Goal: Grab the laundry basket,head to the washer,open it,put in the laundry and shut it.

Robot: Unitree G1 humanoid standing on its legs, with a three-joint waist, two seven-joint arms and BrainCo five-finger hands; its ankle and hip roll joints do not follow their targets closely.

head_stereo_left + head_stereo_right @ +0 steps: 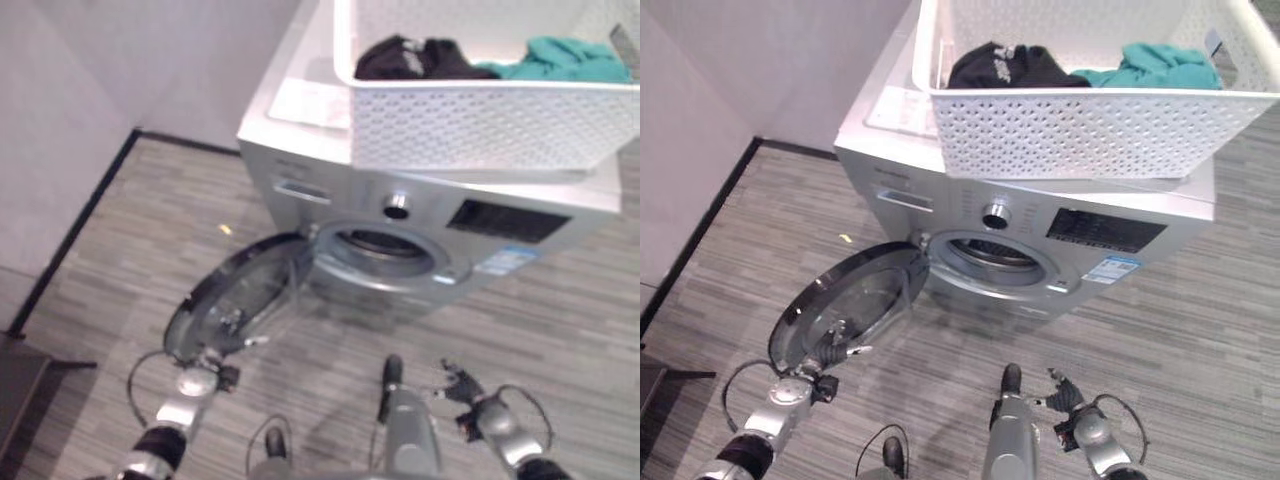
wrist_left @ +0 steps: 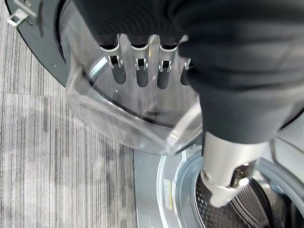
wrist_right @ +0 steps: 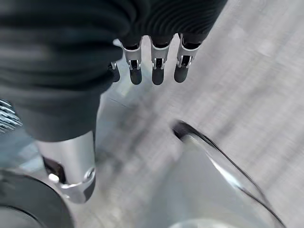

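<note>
- Your laundry basket (image 1: pixel 1080 130) (white, perforated sides) sits on top of the washer (image 1: pixel 1030 215), hanging a bit past the front edge over the control panel (image 1: pixel 1105 230).
- Inside the basket you've got a black garment (image 1: pixel 1005 65) toward your left and a teal garment (image 1: pixel 1160 65) toward your right, lying just beside each other.
- The washer door (image 1: pixel 845 305) is swung wide open to your left, its glass bowl facing up and out, and the drum opening (image 1: pixel 990 255) is uncovered. In the left wrist view you can see into the drum (image 2: pixel 237 209), and nothing in the part that shows looks like clothing.
- Your left hand (image 2: pixel 142 71) is at the low outer rim of the open door. Its fingers (image 2: pixel 164 76) are straight and spread in a row over the door glass, not wrapped around anything (whether the tips actually touch the glass, I can't tell).
- Your right hand (image 1: pixel 1070 400) hangs low over the wood-look floor (image 1: pixel 1200 330) in front of the washer, well apart from the basket. Its fingers (image 3: pixel 156 71) are straight too, holding nothing.
- There's a round knob (image 1: pixel 995 214) on the front panel, left of the dark display.
</note>
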